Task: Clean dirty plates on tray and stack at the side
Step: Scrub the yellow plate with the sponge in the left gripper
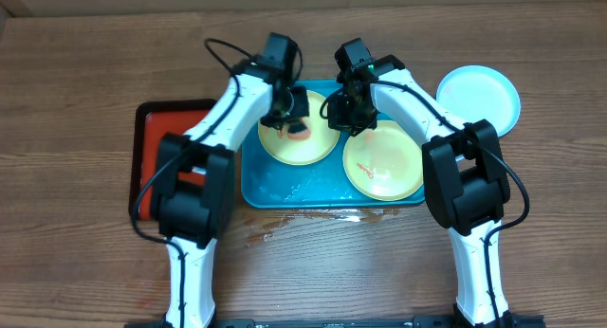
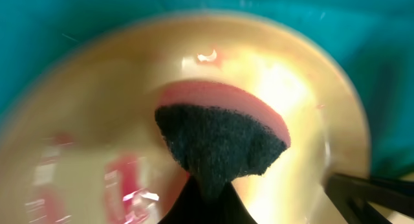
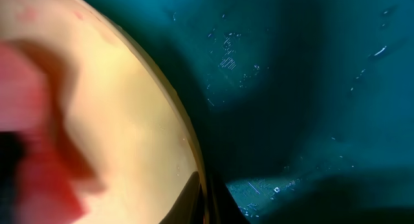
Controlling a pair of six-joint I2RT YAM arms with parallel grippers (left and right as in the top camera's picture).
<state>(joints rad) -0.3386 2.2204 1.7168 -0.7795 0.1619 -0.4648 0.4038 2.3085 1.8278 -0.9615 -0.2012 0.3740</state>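
Scrubbing step: left pincer [image 1: 289, 119], clamped on sponge [image 2: 220, 140], is rubbing the smeared plate [image 1: 285, 150] in the tray [image 1: 285, 193] while right pincer [image 1: 343, 115] is pinching its rim — next move likely calling for carrying it beside the blue plate [image 1: 479, 99] on the desk [image 1: 76, 82].

Turquoise tray [image 1: 275, 191], yellow-green plates, brown wood-grain surface [image 1: 85, 63].

Pale yellow-green on both plates in the tray: left plate [image 1: 318, 148] glossy with white glints, right plate [image 1: 398, 167] streaked with orange-red smears [image 1: 372, 170]. Light blue on the third plate [image 1: 479, 99], out on the wood. Salmon pink on the sponge [image 2: 220, 140], with a fuzzy, near-black scouring face. Red with a black rim on the smaller tray [image 1: 150, 143]. White with black joints on both arms [image 1: 223, 110].
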